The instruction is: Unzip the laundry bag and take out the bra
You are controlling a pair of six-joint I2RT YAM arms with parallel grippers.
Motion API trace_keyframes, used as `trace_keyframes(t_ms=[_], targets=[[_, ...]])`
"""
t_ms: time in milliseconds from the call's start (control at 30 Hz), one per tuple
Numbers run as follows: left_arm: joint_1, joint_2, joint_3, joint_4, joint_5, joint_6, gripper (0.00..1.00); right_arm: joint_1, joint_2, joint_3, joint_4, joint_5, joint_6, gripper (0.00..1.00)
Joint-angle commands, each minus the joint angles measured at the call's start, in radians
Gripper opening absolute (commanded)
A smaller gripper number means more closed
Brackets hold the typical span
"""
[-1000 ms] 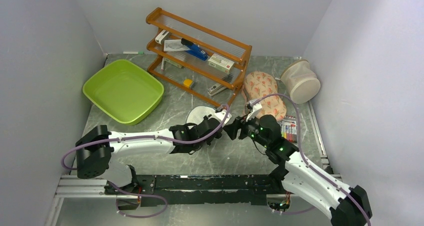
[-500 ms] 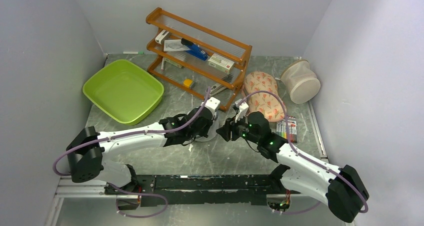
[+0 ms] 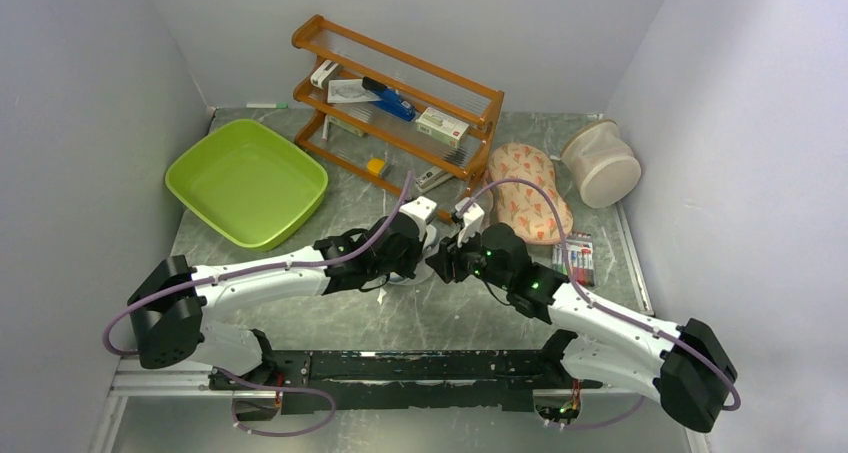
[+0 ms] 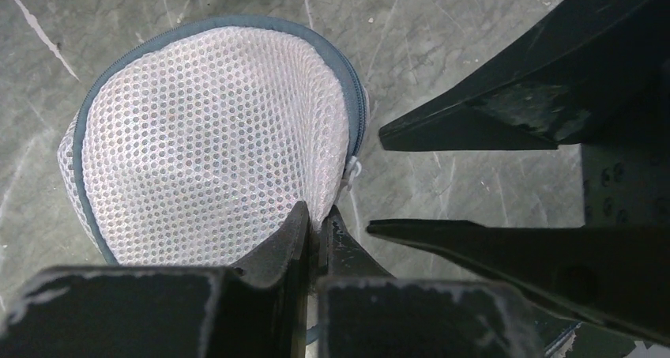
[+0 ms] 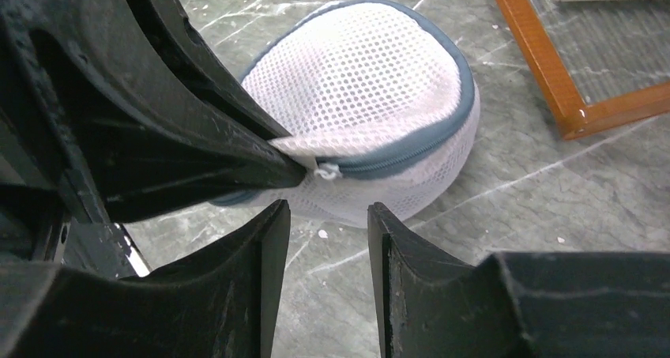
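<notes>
Since its grey-blue zip (image 5: 411, 156) is closed, we rate the white round mesh laundry bag (image 4: 213, 137) unopened on the table (image 4: 474, 168): left gripper (image 4: 316, 220) pinches its rim, right gripper (image 5: 328, 212) half-open beside it; bra unseen.

So the laundry bag (image 4: 213, 137) sits mid-table (image 3: 420, 321), just in front of the shelf rack (image 3: 400, 68). Left gripper (image 4: 316, 225) is on its edge, and the right gripper (image 5: 324, 216) is right beside that. Basin (image 3: 245, 183) is back left, pouch (image 3: 530, 198) is right of the rack, mesh cylinder (image 3: 600, 163) is in the back-right corner, and the markers (image 3: 575, 258) are in front of the pouch.
</notes>
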Motion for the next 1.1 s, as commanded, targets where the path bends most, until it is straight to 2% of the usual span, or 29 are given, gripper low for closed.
trace_keyframes(t_ms=[0,233,367,567,767,1067], targets=[[0.001,-0.027,-0.02,0.05,0.077,-0.025,0.07,0.042,0.041,0.031,0.055,0.073,-0.01,0.41],[0.001,-0.019,-0.015,0.04,0.1,-0.023,0.07,0.078,0.106,0.061,0.061,0.254,0.047,0.38],[0.0,-0.024,-0.03,0.046,0.102,-0.032,0.07,0.08,0.086,0.053,0.04,0.32,0.095,0.34],[0.001,-0.029,-0.03,0.044,0.1,-0.025,0.07,0.081,0.036,0.022,0.019,0.302,0.086,0.33],[0.001,-0.027,-0.031,0.046,0.107,-0.02,0.07,0.081,0.043,0.014,0.04,0.167,0.029,0.32],[0.001,-0.019,-0.02,0.042,0.112,-0.013,0.07,0.082,-0.037,-0.005,-0.013,0.263,0.027,0.34]])
